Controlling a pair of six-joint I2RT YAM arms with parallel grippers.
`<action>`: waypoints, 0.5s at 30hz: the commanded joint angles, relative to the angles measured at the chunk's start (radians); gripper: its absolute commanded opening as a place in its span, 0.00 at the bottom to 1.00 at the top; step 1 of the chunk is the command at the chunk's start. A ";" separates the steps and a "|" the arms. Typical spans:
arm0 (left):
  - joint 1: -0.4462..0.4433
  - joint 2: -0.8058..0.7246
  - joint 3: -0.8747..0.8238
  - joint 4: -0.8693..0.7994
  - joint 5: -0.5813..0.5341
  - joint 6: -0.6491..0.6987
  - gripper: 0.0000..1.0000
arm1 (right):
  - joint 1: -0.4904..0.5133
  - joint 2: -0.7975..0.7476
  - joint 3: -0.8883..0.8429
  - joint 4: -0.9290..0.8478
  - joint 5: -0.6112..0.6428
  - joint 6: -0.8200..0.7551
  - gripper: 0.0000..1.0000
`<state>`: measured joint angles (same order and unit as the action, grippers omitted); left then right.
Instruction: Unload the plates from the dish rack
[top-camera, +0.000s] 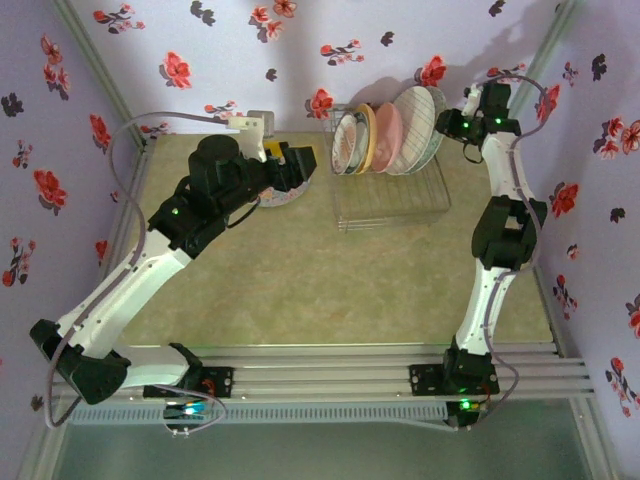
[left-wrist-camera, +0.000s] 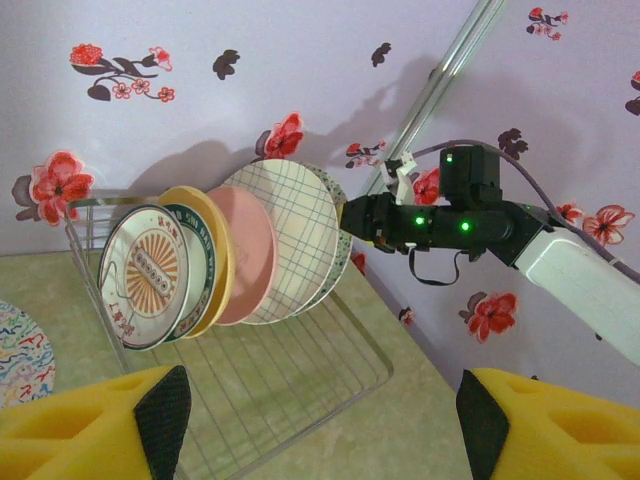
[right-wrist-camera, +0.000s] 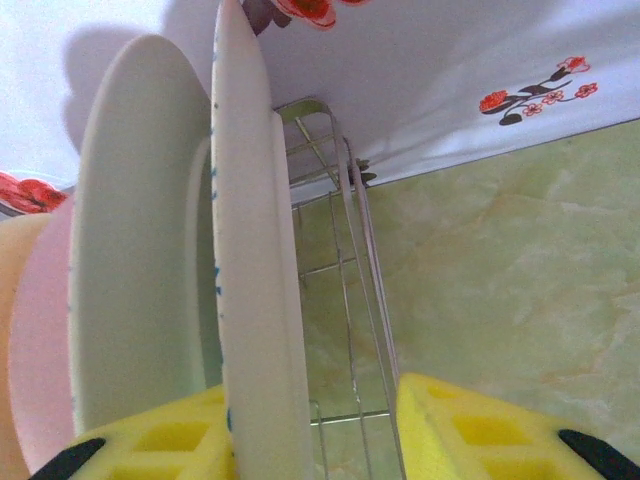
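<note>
At dish rack (top-camera: 395, 207) | right pincer (right-wrist-camera: 315, 435) straddles end plate (right-wrist-camera: 250, 250) (gap one side, unclamped) | left pincer (left-wrist-camera: 322, 415) spread, empty

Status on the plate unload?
Left gripper open, empty, beside rack. Right gripper open, straddling the end plate, not clamped yet. Six plates standing in rack. Nothing in the way.
</note>
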<state>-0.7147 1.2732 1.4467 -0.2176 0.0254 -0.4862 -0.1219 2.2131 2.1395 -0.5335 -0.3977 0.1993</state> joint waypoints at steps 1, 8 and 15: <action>-0.008 -0.001 0.032 -0.004 -0.021 0.020 0.74 | 0.005 0.014 0.042 0.011 -0.011 -0.024 0.36; -0.009 -0.001 0.030 0.000 -0.021 0.017 0.75 | 0.030 0.006 0.055 -0.001 0.009 -0.031 0.22; -0.010 -0.005 0.017 0.011 -0.021 0.005 0.75 | 0.047 -0.013 0.076 -0.030 0.063 -0.064 0.12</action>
<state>-0.7155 1.2732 1.4467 -0.2207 0.0254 -0.4866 -0.0864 2.2189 2.1712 -0.5549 -0.3508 0.1593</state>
